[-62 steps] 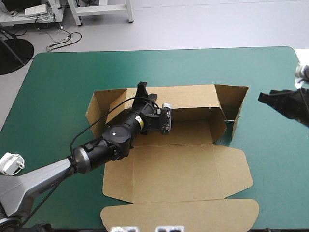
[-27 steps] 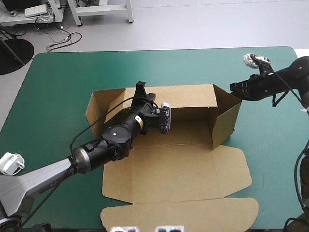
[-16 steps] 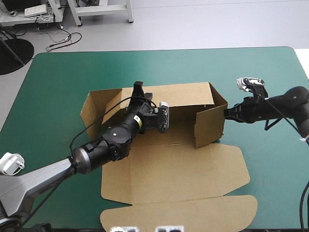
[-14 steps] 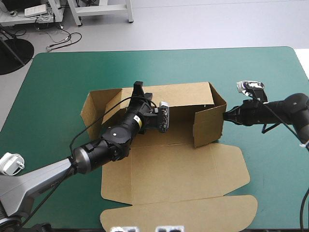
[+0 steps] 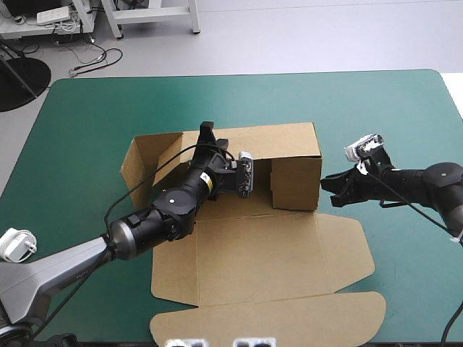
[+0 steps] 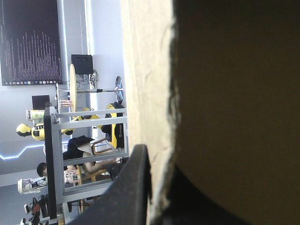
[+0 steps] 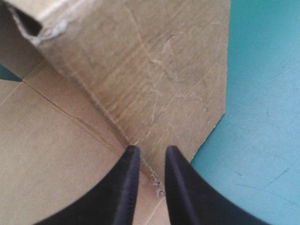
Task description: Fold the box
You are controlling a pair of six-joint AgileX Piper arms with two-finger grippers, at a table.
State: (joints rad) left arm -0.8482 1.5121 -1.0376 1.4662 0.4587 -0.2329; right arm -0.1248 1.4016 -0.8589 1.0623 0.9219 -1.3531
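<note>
Brown board sits at the middle of the teal-green table (image 5: 87, 130): the box (image 5: 217, 217), half raised, its floor hidden in part under the left arm; the back wall (image 5: 282, 141) stands upright along the far side; the left flap (image 5: 145, 163) stands too, swung outward at an angle; the right side wall (image 5: 296, 184) is turned in across the floor, its free edge facing the left arm; the lid (image 5: 260, 253) lies flat toward the near edge, with the rounded tuck flap (image 5: 268, 318) flat beyond it at the table's near rim.

From the left, the left gripper (image 5: 208, 132) is up at the top edge of the back wall, pinched onto it; in its wrist view one black finger (image 6: 131, 187) lies against the pale outer face of the board, the raw edge runs up between, and the other side is all dark shadow.

From the right, the right gripper (image 5: 327, 181) lies low, just outside the right side wall, pointing at it; its fingers (image 7: 127, 183) are drawn nearly together, only a thin slit between them and nothing in it; the tips hang over a scuffed crease at the foot of that wall, bare cover beside them; I cannot tell whether they touch the board.
</note>
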